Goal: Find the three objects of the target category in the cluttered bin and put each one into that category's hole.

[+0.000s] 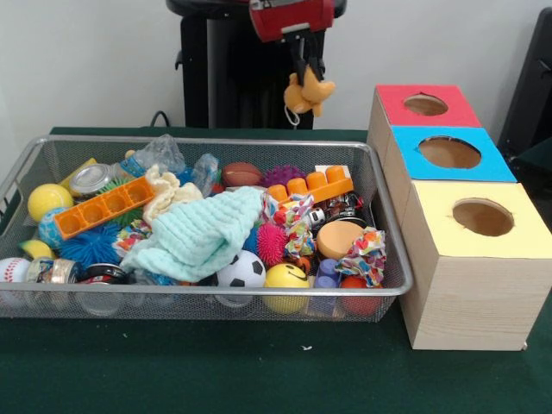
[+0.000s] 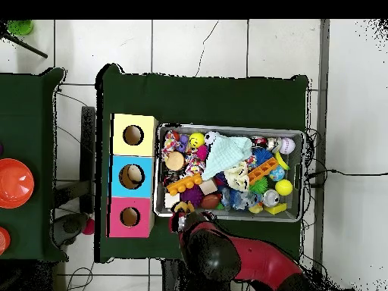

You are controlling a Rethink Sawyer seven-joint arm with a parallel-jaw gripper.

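The silver wire-mesh bin [image 1: 216, 141] lies on the green table, full of mixed toys, and it also shows in the overhead view [image 2: 227, 126]. My gripper [image 1: 304, 72] hangs above the bin's far rim, towards the boxes. It is shut on a small yellow-orange plush toy [image 1: 308, 93], which dangles clear of the bin. In the overhead view the gripper [image 2: 183, 220] sits over the bin's corner closest to the red-topped box. Three wooden boxes with round holes stand beside the bin: red top [image 1: 427, 105], blue top [image 1: 448, 153], yellow top [image 1: 479, 220].
In the bin lie a mint cloth [image 1: 203, 233], a soccer ball [image 1: 241, 270], a yellow smiley ball [image 1: 286, 278], an orange tray block [image 1: 103, 207], an orange brick [image 1: 310, 185], a blue spiky ball [image 1: 90, 246] and jars. An orange bowl [image 2: 14, 182] sits on a side table.
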